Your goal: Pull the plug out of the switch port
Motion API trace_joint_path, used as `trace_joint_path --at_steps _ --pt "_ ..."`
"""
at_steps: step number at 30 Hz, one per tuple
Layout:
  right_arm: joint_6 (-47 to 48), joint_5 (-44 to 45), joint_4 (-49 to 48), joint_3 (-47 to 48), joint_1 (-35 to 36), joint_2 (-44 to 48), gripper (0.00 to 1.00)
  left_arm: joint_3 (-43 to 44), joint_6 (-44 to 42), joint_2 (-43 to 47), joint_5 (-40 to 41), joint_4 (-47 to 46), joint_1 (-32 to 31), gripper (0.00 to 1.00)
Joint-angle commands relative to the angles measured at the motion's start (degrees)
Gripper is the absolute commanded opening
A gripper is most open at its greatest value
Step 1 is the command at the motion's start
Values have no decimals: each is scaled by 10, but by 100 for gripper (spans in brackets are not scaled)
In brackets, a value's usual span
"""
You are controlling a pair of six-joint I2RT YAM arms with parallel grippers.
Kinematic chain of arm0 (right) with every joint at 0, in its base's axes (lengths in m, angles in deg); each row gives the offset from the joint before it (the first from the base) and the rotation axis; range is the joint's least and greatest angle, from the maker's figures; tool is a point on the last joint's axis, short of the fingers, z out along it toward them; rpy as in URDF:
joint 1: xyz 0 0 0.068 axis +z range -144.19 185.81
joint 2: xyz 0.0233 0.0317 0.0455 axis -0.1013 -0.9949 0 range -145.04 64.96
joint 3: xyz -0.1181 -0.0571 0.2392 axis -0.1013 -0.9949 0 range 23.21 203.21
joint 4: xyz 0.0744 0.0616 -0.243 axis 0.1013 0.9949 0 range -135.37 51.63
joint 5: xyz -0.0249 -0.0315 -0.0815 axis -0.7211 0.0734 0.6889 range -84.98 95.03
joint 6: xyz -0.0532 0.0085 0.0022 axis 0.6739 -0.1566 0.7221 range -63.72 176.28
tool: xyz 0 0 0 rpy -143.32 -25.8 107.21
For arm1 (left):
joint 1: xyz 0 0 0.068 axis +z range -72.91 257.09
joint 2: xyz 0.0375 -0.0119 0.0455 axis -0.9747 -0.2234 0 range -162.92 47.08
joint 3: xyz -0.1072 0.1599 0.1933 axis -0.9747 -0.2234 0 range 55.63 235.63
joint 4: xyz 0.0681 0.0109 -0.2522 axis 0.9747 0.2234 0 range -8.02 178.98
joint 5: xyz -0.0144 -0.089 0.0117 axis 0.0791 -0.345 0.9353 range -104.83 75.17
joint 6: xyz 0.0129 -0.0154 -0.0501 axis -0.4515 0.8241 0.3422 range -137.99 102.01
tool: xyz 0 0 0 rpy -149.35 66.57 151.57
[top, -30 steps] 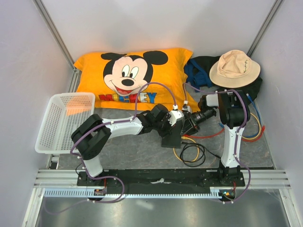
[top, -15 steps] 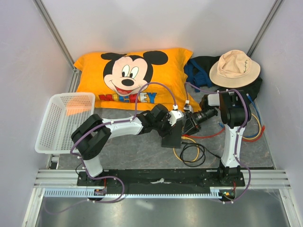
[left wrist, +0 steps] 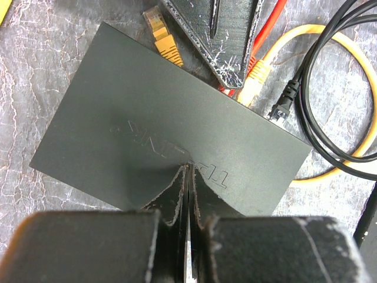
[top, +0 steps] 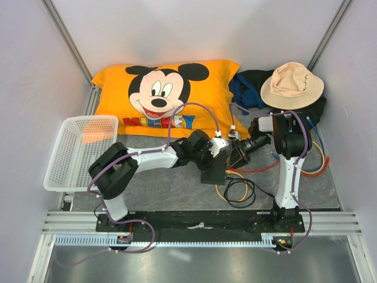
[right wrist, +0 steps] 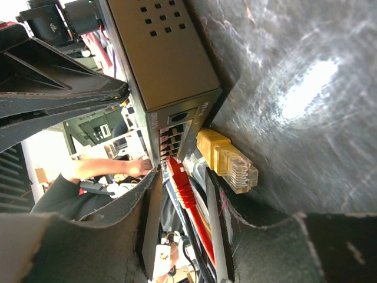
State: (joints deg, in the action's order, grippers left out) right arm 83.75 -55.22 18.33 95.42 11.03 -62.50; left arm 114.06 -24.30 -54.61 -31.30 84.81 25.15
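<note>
The switch (left wrist: 159, 124) is a flat matte-black box lying on the grey table, also seen at the middle of the top view as the switch (top: 213, 172). My left gripper (left wrist: 187, 172) is shut, its tips resting on the switch's top face with nothing between them. A red plug (right wrist: 181, 177) sits in a socket on the switch's narrow edge. My right gripper (right wrist: 182, 203) is open, with one finger on each side of the red plug and a gap to both. A loose yellow plug (right wrist: 227, 159) lies on the table beside the sockets.
An orange Mickey pillow (top: 165, 97) lies at the back, a white basket (top: 79, 150) on the left and a beige hat (top: 291, 85) on dark clothes at the back right. A black cable (left wrist: 330, 88) and a yellow cable (top: 224, 193) loop near the switch.
</note>
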Motion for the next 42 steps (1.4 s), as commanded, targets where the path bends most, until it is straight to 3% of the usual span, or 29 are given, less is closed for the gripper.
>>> trace_joint_path --at_steps 1,29,36,38,42 --pt "19 87 -50 2 0 -25 44 -32 -21 -38 14 98 -13 2" --pt "-22 105 -60 23 32 -17 37 -31 -20 -41 13 99 -13 2" --pt "-18 111 -46 42 31 -30 13 -30 -22 -42 14 98 -13 2" --pt "-4 109 -22 64 31 -38 0 -31 -21 -42 14 99 -12 2" --pt "30 116 32 111 29 -66 0 -31 -21 -42 12 98 -13 2"
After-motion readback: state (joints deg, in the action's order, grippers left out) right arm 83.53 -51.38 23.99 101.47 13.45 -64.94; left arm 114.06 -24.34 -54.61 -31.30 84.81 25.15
